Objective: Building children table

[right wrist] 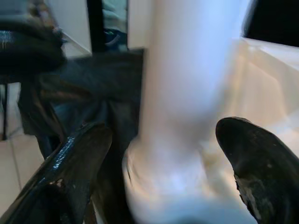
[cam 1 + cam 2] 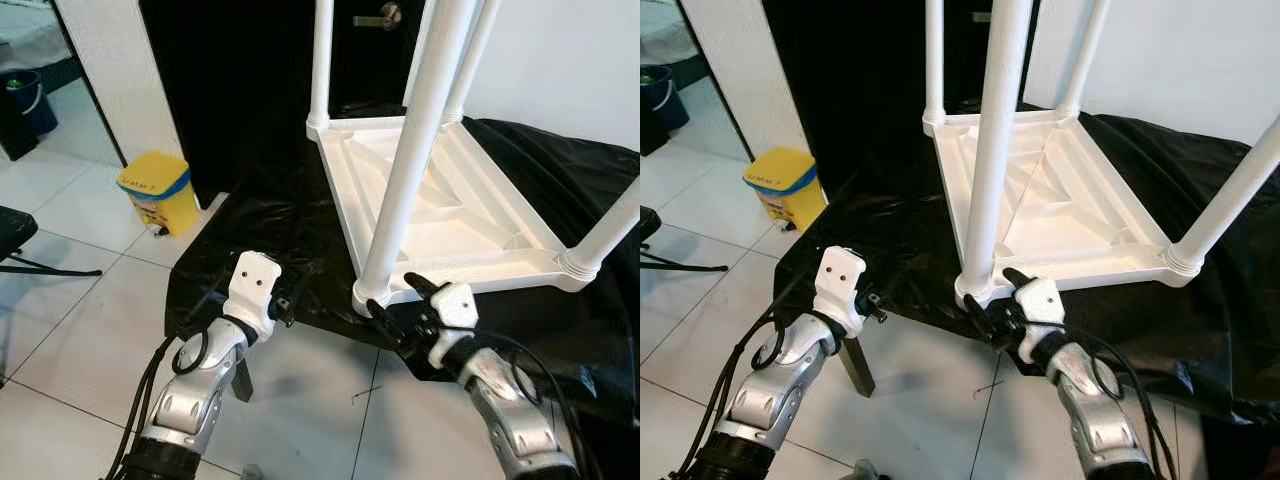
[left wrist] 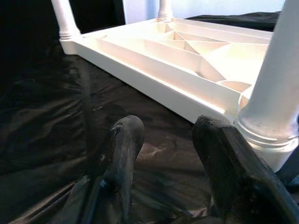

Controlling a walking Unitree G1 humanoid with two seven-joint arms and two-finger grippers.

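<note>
A white plastic children's table (image 2: 450, 215) lies upside down on a black plastic sheet (image 2: 270, 225), its legs pointing up. The nearest leg (image 2: 415, 150) stands in the corner socket closest to me. My right gripper (image 2: 398, 297) is open, with one finger on each side of that leg's base (image 1: 163, 163); whether the pads touch it I cannot tell. My left gripper (image 3: 168, 130) is open low over the black sheet, just left of the same corner, with nothing between its fingers (image 3: 124, 140).
A yellow bin (image 2: 160, 190) stands on the white tiles at left, beside a dark door panel (image 2: 230, 80). A blue bucket (image 2: 25, 100) sits far left. A black stand (image 2: 15, 235) juts in at the left edge. A white wall (image 2: 570, 60) rises behind the table.
</note>
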